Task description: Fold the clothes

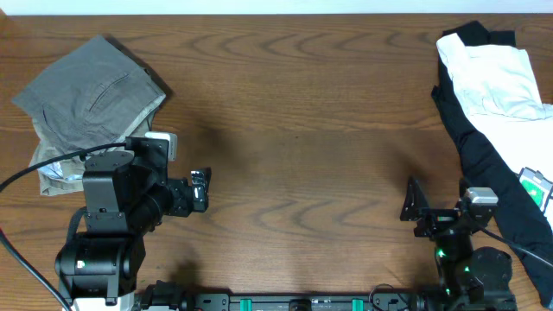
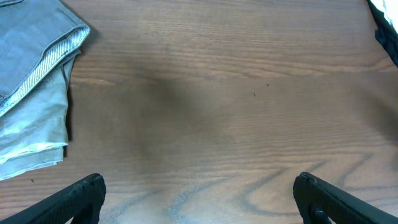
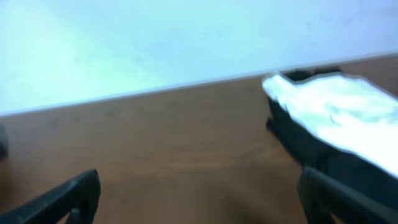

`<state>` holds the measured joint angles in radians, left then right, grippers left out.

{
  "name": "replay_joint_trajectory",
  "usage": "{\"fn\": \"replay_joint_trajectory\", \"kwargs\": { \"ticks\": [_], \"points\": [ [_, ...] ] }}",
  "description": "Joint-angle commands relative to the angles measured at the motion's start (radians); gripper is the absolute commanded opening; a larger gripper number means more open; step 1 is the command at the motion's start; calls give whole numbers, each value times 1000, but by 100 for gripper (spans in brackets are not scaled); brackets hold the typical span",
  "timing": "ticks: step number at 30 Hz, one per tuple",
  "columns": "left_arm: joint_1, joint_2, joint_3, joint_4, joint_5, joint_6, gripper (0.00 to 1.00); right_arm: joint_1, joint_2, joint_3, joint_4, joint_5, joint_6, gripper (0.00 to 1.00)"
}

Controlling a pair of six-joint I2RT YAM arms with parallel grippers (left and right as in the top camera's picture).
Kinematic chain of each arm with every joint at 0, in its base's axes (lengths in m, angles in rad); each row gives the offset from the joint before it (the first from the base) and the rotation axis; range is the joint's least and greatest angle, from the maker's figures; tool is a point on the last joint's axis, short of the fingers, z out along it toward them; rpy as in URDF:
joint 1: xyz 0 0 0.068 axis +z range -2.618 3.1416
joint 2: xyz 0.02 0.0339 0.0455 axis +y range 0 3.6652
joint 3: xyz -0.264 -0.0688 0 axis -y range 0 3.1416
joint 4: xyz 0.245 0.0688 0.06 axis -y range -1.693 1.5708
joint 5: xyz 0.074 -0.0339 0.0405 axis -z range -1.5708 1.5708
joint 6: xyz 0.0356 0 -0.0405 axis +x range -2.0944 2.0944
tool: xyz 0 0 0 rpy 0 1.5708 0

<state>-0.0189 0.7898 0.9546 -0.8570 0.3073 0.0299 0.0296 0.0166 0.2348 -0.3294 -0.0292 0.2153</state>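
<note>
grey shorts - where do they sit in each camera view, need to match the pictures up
Overhead: the grey shorts lie at the top left, on top of a khaki pair.
Left wrist: top left corner, pale waistband lining showing.
Right wrist: not in it.
Shared landmark: the white garment on black cloth, top right overhead and at the right in the right wrist view.
</note>
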Motion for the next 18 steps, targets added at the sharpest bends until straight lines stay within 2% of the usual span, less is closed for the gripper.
{"fn": "replay_joint_trajectory", "kwargs": {
  "ticks": [1,10,15,18],
  "points": [
    [-2,-1,-5,-2,-5,2,98,-10,-11,-58,88,-13,-11,99],
    [-2,-1,-5,-2,-5,2,98,-10,-11,-230,291,-14,-37,99],
    [-2,0,-5,-2,-5,2,98,-10,-11,-229,270,-13,-166,99],
    [-2,0,-5,-2,-5,2,98,-10,-11,-229,256,-13,-195,99]
  ]
}}
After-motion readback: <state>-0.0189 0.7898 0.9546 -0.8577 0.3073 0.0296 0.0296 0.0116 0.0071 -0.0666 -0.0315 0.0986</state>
